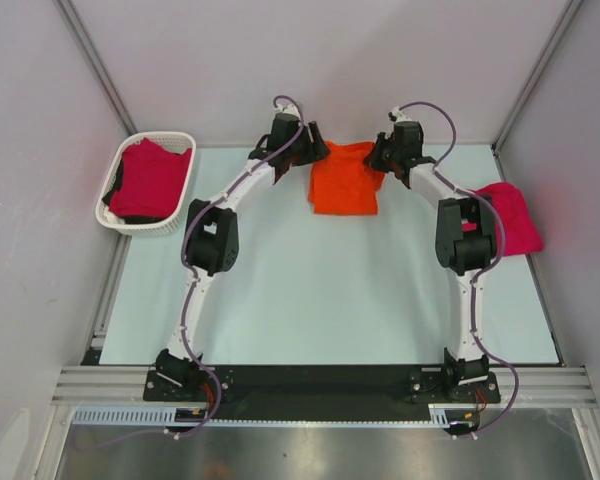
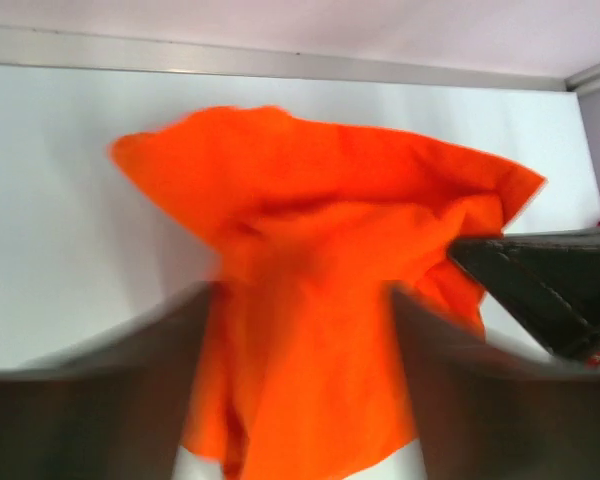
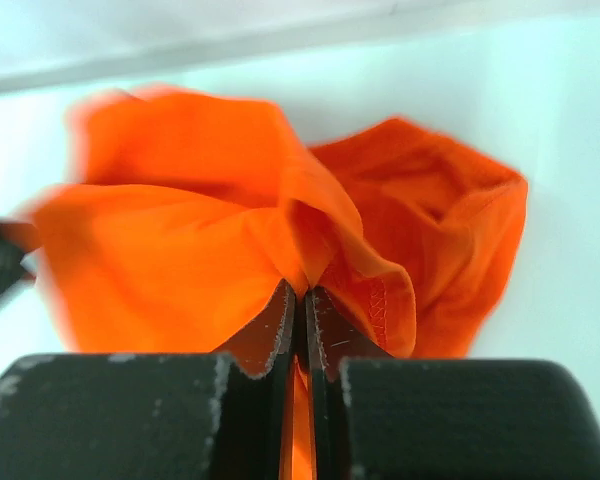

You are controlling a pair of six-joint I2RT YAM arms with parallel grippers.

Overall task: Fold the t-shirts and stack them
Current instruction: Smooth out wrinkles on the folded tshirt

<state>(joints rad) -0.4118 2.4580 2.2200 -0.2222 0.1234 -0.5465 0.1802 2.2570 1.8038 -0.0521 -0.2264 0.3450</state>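
Note:
The orange t-shirt (image 1: 345, 182) lies partly folded at the far middle of the table, its far edge lifted between both grippers. My left gripper (image 1: 310, 152) is at its far left corner. In the left wrist view its blurred fingers (image 2: 110, 390) stand apart, and the orange t-shirt (image 2: 320, 260) hangs loose between them, so the left gripper (image 2: 305, 300) is open. My right gripper (image 1: 382, 155) is at the far right corner. The right gripper (image 3: 302, 295) is shut on a fold of the orange t-shirt (image 3: 180, 250). A crimson-pink t-shirt (image 1: 512, 215) lies folded at the right edge, and another (image 1: 150, 180) sits in the basket.
A white lattice basket (image 1: 185, 150) stands at the far left, on the table's corner. Grey walls and metal frame posts close in the back and both sides. The right gripper's dark finger (image 2: 555, 290) shows at the right of the left wrist view.

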